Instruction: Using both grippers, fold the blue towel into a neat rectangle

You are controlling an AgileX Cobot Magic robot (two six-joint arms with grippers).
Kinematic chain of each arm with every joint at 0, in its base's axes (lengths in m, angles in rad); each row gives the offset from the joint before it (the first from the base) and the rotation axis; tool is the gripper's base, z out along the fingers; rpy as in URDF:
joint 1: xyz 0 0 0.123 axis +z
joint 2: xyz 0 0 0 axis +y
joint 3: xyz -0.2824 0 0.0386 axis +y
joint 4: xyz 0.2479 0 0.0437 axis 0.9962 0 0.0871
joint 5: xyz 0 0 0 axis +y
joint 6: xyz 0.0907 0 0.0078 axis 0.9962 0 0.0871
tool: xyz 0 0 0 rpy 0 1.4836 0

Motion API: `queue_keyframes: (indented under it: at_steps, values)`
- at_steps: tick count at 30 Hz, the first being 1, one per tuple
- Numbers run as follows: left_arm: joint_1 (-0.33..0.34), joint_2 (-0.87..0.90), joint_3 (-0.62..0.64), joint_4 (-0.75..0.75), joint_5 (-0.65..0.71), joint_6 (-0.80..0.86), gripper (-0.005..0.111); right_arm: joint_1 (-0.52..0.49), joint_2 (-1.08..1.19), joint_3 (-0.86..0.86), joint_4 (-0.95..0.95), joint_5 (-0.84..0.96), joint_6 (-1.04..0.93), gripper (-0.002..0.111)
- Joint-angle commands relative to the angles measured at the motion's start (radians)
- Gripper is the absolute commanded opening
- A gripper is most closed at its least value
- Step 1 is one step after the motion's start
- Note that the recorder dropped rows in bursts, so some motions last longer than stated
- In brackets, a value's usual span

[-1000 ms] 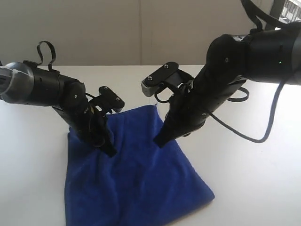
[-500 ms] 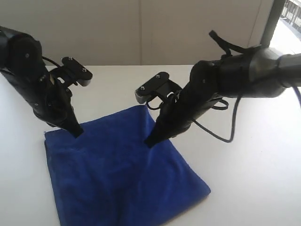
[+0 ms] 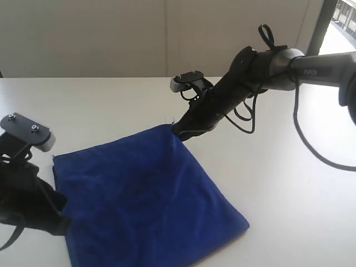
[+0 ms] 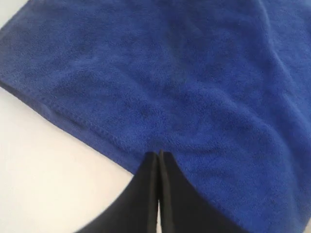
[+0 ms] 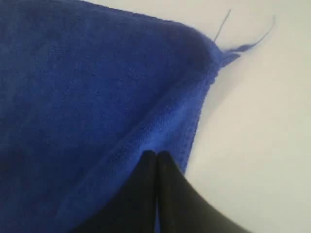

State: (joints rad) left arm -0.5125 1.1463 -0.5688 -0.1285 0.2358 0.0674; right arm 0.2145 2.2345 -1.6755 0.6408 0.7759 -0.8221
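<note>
REMOTE STATION: The blue towel (image 3: 144, 194) lies spread on the white table (image 3: 289, 183) while I work both arms from a distance. From the exterior camera it reads as a rough diamond.

My left end effector (image 3: 58, 221) is raised well above the towel's left edge, between the left corner and the near one. Its two dark fingers (image 4: 146, 194) are nearly closed with a small gap, and the left wrist camera shows their tips over the cloth just inside the hemmed border.

My right end effector (image 3: 179, 133) is at the far corner with its fingers closed tight. The tips hover above the towel's edge, near the corner where loose threads (image 5: 243, 46) trail onto the table. The cloth there appears slightly raised, with the border curling under beside the fingertips.

I cannot tell from these views whether either pair has cloth pinched between it.

A grey block (image 3: 28, 132) rides on the left arm, above the table just left of the towel.
</note>
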Motion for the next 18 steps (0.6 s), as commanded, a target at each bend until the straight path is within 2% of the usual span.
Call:
queue_keyframes:
  at_steps: [1, 9, 14, 18]
  values:
    - [-0.013, -0.039, 0.058, -0.019, -0.016, -0.012, 0.000, -0.005, 0.039, -0.011, 0.036, 0.028, -0.024, 0.000]
    - [-0.013, -0.041, 0.067, -0.020, -0.001, -0.015, 0.000, -0.005, 0.078, -0.011, 0.010, 0.007, 0.019, 0.000]
    - [-0.013, -0.041, 0.067, -0.020, 0.010, -0.015, 0.000, -0.005, 0.091, -0.011, -0.303, 0.013, 0.275, 0.000]
    - [-0.013, -0.041, 0.067, -0.020, 0.010, -0.015, 0.000, -0.005, 0.091, -0.009, -0.402, 0.058, 0.333, 0.000]
